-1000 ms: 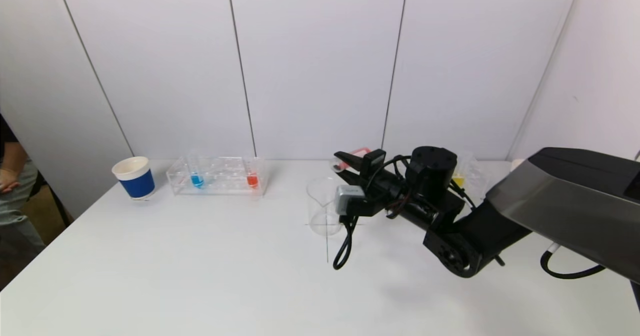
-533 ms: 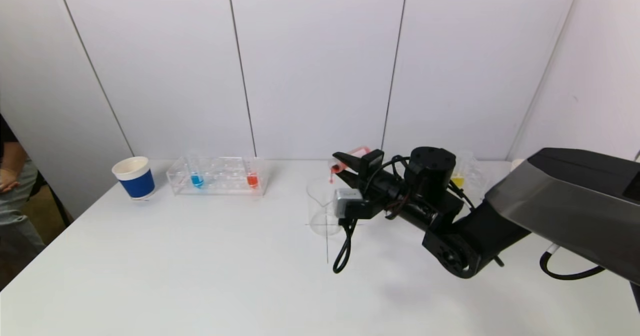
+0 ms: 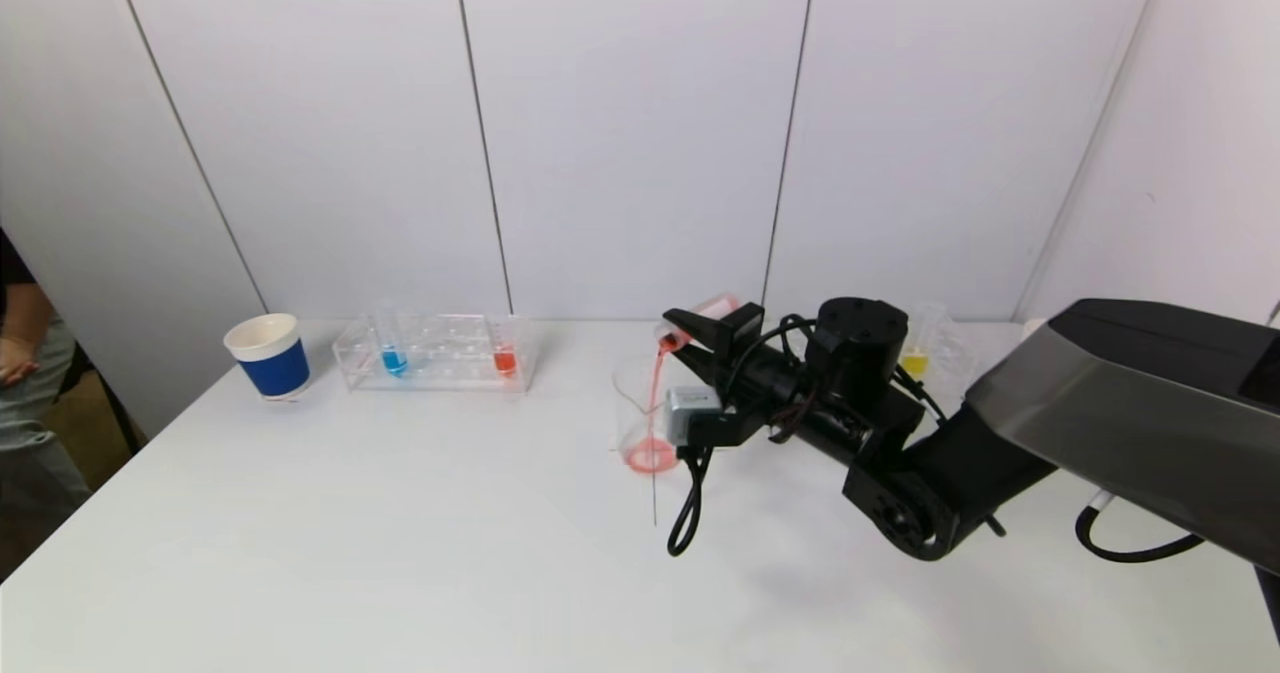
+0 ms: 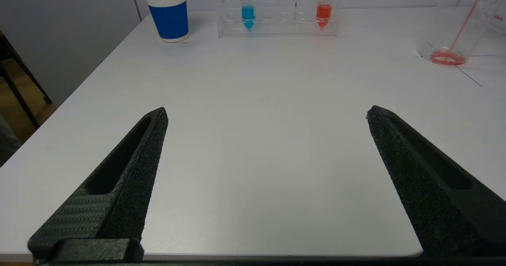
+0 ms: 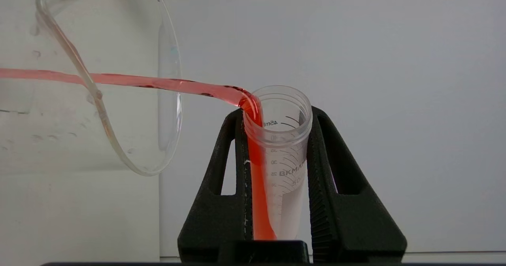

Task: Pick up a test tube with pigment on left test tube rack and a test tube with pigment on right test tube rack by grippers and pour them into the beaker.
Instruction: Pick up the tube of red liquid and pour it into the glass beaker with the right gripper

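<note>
My right gripper is shut on a clear test tube with red pigment, tipped over the rim of the glass beaker. A red stream runs from the tube's mouth into the beaker, and a red pool lies on its bottom. The left rack holds a blue tube and a red tube. The right rack, with a yellow tube, is mostly hidden behind my right arm. My left gripper is open and empty, well above the near table, out of the head view.
A blue paper cup stands left of the left rack. A black cable hangs from my right wrist to the table beside the beaker. A person stands at the far left edge.
My right gripper has tipped the tube further. The pigment went from still in the tube, to dripping, to a steady stream, and red liquid now pools in the beaker.
</note>
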You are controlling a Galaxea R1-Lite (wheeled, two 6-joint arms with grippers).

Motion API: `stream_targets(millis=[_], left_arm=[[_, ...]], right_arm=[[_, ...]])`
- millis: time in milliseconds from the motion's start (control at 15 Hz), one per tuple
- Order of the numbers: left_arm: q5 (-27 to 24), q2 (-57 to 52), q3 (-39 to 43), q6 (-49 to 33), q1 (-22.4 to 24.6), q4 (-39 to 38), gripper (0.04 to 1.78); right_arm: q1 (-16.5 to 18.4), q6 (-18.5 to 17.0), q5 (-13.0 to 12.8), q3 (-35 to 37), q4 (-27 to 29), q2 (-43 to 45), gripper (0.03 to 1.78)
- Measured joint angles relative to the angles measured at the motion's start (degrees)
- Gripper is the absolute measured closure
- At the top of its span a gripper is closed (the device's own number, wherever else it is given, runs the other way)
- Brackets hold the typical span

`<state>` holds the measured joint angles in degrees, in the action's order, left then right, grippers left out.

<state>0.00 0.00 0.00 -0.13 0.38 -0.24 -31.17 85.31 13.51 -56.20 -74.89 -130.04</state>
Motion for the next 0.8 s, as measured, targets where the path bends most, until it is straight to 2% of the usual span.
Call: stream_targets(millis=[800], left_arm=[[0.0,0.0,0.0,0.0,0.0,0.0,0.06]], right_arm=[[0.0,6.0,0.0,-0.2,0.0,-0.5,1.35]])
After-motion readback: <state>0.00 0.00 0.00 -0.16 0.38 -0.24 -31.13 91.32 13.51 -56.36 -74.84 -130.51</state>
